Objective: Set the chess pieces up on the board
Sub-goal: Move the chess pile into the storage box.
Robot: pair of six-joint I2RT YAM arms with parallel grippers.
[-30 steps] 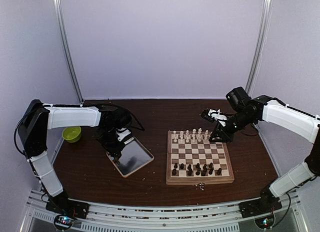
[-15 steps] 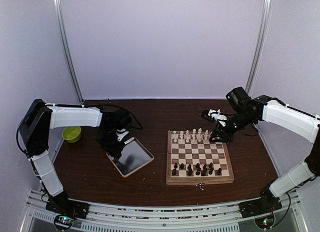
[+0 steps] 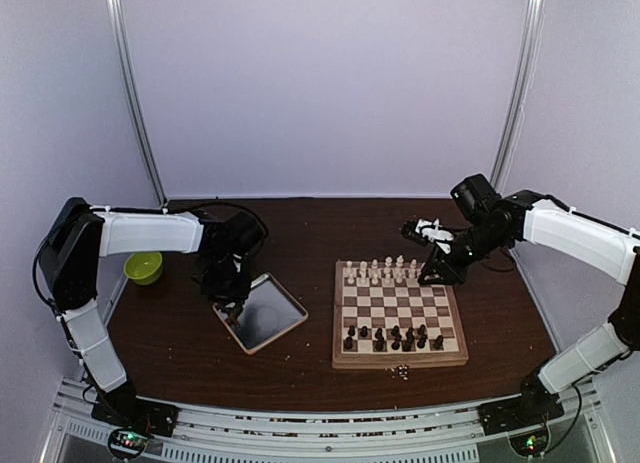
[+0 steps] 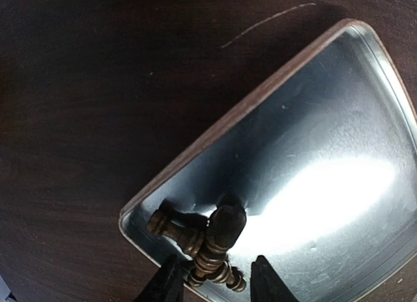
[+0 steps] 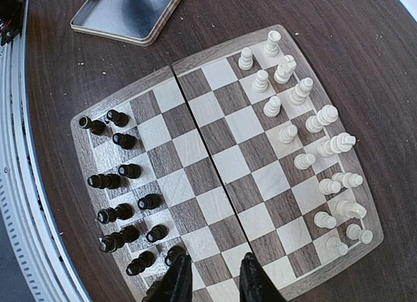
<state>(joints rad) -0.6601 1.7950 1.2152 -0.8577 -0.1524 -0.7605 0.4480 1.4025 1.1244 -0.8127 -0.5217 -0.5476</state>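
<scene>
The board [image 3: 400,308] lies right of centre, with cream chess pieces [image 3: 385,273] along its far rows and dark chess pieces [image 3: 395,336] along its near rows. In the right wrist view the cream pieces [image 5: 287,132] stand upright, and so do the dark ones [image 5: 120,178]. My right gripper [image 5: 212,282] hangs open and empty above the board's [image 5: 228,165] edge. My left gripper [image 4: 217,282] is open low over the near-left corner of a silver tray [image 4: 339,119]. Its fingers straddle a small pile of dark pieces [image 4: 225,227] lying there, without touching them.
The silver tray [image 3: 268,313] sits left of the board. A green bowl [image 3: 143,268] stands at the far left. A few small crumbs [image 3: 401,371] lie on the dark wooden table in front of the board. The tray [image 5: 124,15] also shows at the top of the right wrist view.
My left wrist has turned slightly over the tray corner, and the white part of it now shows less. The right arm has not moved.
</scene>
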